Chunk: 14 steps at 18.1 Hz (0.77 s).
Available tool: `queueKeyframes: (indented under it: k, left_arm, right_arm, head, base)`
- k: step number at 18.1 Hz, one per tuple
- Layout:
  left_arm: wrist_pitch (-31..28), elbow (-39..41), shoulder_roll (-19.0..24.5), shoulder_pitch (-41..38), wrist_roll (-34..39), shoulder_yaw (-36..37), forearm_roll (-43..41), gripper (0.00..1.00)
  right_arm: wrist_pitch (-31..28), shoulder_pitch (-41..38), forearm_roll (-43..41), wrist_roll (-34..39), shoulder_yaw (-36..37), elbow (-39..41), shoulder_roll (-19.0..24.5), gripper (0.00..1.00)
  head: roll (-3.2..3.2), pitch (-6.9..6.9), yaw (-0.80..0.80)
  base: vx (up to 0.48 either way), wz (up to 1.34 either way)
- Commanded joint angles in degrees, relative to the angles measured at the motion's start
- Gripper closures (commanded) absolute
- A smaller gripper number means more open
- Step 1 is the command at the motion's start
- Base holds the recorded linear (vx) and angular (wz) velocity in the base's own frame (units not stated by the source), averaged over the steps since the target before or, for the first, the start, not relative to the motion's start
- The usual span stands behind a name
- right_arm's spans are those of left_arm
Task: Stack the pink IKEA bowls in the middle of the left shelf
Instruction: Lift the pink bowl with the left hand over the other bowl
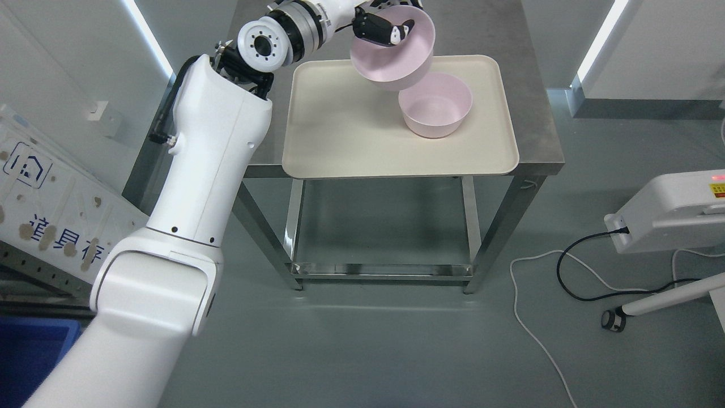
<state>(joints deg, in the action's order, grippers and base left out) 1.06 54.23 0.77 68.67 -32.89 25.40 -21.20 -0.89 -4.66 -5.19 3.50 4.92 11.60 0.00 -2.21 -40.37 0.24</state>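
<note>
My left hand [385, 31] is shut on the rim of a pink bowl [396, 56]. It holds the bowl tilted in the air above the far part of a cream tray [334, 130]. A second pink bowl [435, 105] stands upright on the tray, just below and to the right of the held bowl. The held bowl overlaps its far rim in the picture; I cannot tell if they touch. The tray lies on a steel table [532, 136]. My left arm reaches up from the lower left. My right arm does not show.
White equipment [674, 212] with a black cable [572, 272] and a white cable on the grey floor stands at the right. A white board with print [45, 221] leans at the left, and a blue bin [28, 351] sits in the lower left corner.
</note>
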Motion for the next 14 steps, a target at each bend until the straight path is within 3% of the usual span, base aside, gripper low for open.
queueKeyframes:
  k: [1,6,14]
  left_arm:
    - [-0.62,-2.88,0.23,3.05,7.30,29.35,8.01,0.99]
    - [-0.18,-10.71,0.23,3.13,8.90,27.35,7.76,0.97]
    - [-0.53,-12.56,0.23,4.89,9.86,21.01,7.23,0.97]
  right_arm:
    - [0.01,0.00,0.00,0.02,0.00,0.00,-1.00,0.00]
    - [0.01,0.00,0.00,-0.07,0.00,0.00,-1.00,0.00]
    - [0.01,0.00,0.00,0.02,0.00,0.00,-1.00,0.00]
  head:
    - [0.00,0.00,0.00]
    - [0.00,0.00,0.00]
    - [0.00,0.00,0.00]
  base:
    - [0.000,0.00]
    - [0.000,0.00]
    - [0.000,0.00]
